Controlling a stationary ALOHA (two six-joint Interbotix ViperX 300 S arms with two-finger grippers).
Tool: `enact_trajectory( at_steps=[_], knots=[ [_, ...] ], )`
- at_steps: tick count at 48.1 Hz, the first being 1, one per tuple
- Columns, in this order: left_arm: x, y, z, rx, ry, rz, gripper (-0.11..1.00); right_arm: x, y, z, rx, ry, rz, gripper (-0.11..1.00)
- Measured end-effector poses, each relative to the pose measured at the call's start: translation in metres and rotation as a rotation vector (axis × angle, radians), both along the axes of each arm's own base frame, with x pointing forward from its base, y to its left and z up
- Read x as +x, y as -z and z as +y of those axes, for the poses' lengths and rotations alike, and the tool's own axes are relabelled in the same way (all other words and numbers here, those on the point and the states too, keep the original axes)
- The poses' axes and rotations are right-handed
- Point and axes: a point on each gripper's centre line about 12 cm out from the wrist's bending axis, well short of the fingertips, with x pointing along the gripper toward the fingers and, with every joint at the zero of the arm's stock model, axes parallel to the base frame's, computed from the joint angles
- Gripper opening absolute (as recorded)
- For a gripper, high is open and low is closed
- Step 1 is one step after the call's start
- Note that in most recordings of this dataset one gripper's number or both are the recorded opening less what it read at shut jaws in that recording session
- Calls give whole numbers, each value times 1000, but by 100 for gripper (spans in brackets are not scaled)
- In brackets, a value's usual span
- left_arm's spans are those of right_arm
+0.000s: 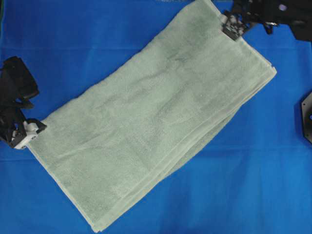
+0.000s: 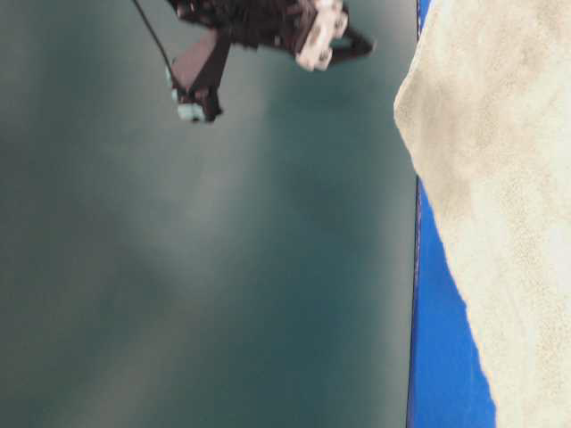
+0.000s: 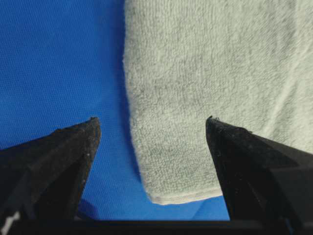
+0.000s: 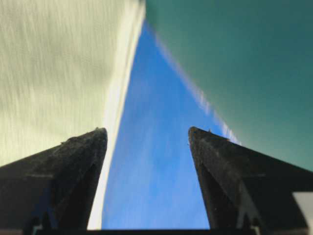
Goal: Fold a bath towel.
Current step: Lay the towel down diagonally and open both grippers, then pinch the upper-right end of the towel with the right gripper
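The bath towel (image 1: 151, 117) lies flat on the blue desk cloth (image 1: 253, 185), already doubled, judging by its layered hems. Its near corner sits between the gaping fingers of the left end effector (image 3: 151, 125); the right end effector (image 4: 146, 132), also wide open, has the towel's edge beside it. Further folds seem left.

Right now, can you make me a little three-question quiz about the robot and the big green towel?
1. True or false: the bath towel lies flat on the blue cloth.
2. The left hand is: A) open, B) shut on the towel.
3. What lies between the right hand's fingers?

Key: 1 true. 2 A, with a towel corner lying between its fingers. 3 Mostly blue cloth, with the towel's edge at one side.
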Motion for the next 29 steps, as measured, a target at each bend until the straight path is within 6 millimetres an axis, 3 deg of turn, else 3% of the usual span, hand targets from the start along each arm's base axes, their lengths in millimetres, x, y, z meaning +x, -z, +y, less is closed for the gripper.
enact_trajectory(
  at_steps=[8, 19, 29],
  knots=[
    [-2, -2, 4, 2, -8, -13, 83, -10, 5, 15, 90, -2, 3, 65],
    [-2, -1, 5, 7, 1, -10, 83, -13, 10, 14, 132, 18, -31, 65],
    [-1, -2, 4, 6, 3, -12, 83, -27, 55, 13, 211, 48, -42, 65]
  ],
)
